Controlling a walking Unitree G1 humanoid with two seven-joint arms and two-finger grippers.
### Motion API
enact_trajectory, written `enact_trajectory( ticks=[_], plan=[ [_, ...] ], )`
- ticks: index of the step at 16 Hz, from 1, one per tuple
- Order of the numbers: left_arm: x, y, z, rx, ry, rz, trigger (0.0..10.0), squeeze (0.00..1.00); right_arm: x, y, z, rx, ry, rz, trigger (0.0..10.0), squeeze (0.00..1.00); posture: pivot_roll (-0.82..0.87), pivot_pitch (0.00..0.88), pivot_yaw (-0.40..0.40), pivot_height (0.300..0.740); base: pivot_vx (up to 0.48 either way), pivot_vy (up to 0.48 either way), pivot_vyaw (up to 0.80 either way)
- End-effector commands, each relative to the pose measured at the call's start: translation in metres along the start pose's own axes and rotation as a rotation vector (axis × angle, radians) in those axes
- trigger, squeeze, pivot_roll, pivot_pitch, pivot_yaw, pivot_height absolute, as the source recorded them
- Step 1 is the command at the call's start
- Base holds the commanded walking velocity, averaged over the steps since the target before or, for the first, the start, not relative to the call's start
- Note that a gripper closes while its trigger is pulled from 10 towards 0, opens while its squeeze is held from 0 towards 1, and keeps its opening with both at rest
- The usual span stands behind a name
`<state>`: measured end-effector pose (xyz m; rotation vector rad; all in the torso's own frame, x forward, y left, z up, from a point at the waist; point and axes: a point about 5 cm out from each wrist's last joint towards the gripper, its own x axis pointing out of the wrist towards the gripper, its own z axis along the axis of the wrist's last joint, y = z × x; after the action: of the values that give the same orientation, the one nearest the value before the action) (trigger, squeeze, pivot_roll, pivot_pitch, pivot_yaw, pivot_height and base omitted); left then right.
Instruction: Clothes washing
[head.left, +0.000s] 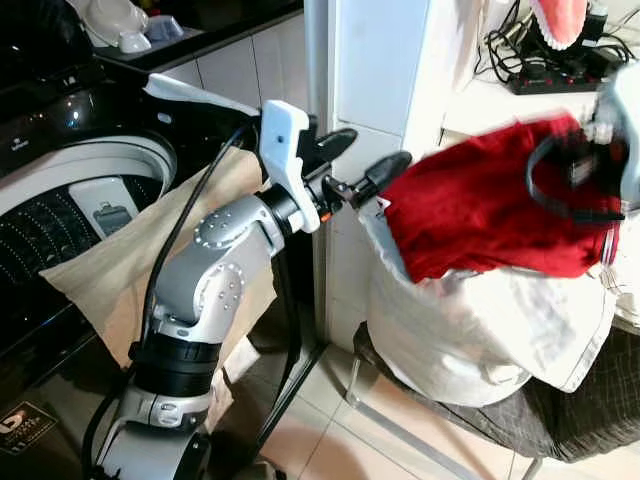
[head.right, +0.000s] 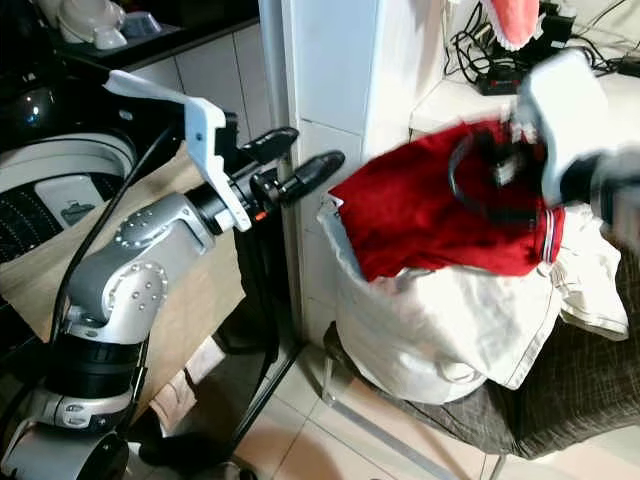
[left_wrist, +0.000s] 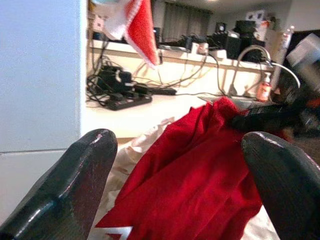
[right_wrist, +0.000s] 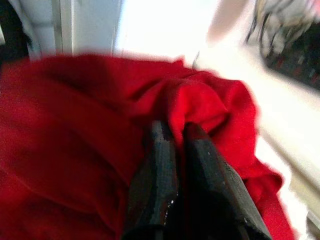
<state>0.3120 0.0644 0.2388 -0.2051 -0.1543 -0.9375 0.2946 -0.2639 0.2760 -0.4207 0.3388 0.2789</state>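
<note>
1. Black and glossy, the top-loading washing machine (head.left: 70, 190) stands at our left, its lid raised and the ribbed drum showing, with a beige cloth (head.left: 120, 260) draped over its front edge.
2. Next in size is the white laundry bag (head.left: 470, 330), slumped on a dark chair (head.left: 570, 410) beside a white pillar (head.left: 370, 80).
3. On top of that bag lies the red garment (head.left: 480, 200), bunched and partly blurred.
4. Our left hand (head.left: 365, 165) reaches out level from the silver arm, its two black fingers (left_wrist: 65, 190) spread apart and holding nothing, their tips just beside the garment's near edge.
5. Our right hand (right_wrist: 182, 135) is blurred; its fingers are pressed together, pinching a fold of the red garment at the far side of the heap.
6. Behind, on the white bench (left_wrist: 150, 112), a black power strip (left_wrist: 127, 100) lies among tangled cables.
</note>
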Motion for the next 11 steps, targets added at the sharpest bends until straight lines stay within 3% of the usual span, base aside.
enact_trajectory(
  ticks=[1,3,4,5,6,8,11],
  plan=[
    [0.000,-0.003,-0.004,0.014,0.034,-0.017,10.0,1.00,0.000,-0.003,-0.010,-0.016,0.036,-0.023,0.0,0.00,-0.13,0.000,0.061,0.740,0.000,0.000,0.00],
    [0.000,-0.005,-0.015,0.053,0.098,-0.028,10.0,0.99,-0.002,-0.007,-0.028,-0.009,0.087,-0.058,0.0,0.00,-0.12,0.000,0.054,0.740,0.000,0.000,0.00],
    [0.000,-0.006,-0.018,0.041,0.106,-0.035,10.0,0.74,-0.003,-0.009,-0.031,0.005,0.085,-0.067,0.0,0.00,-0.12,0.000,0.049,0.740,0.000,0.000,0.00],
    [0.003,-0.006,-0.028,-0.035,0.119,-0.033,10.0,0.06,-0.002,-0.014,-0.039,0.032,0.077,-0.117,0.0,0.00,-0.12,0.000,0.047,0.740,0.000,0.000,0.00],
    [0.009,0.005,-0.053,-0.061,0.169,0.026,10.0,1.00,-0.001,-0.019,-0.046,0.074,0.045,-0.150,0.0,0.00,-0.12,0.000,0.041,0.740,0.000,0.000,0.00],
    [0.011,0.010,-0.078,-0.078,0.220,0.022,10.0,1.00,-0.003,-0.021,-0.055,0.093,0.060,-0.156,0.0,0.00,-0.13,0.000,0.041,0.740,0.000,0.000,0.00],
    [0.020,0.008,-0.088,-0.179,0.192,0.033,10.0,1.00,-0.005,-0.018,-0.061,0.080,0.039,-0.142,0.0,0.00,-0.15,0.000,0.048,0.740,0.000,0.000,0.00]
  ],
)
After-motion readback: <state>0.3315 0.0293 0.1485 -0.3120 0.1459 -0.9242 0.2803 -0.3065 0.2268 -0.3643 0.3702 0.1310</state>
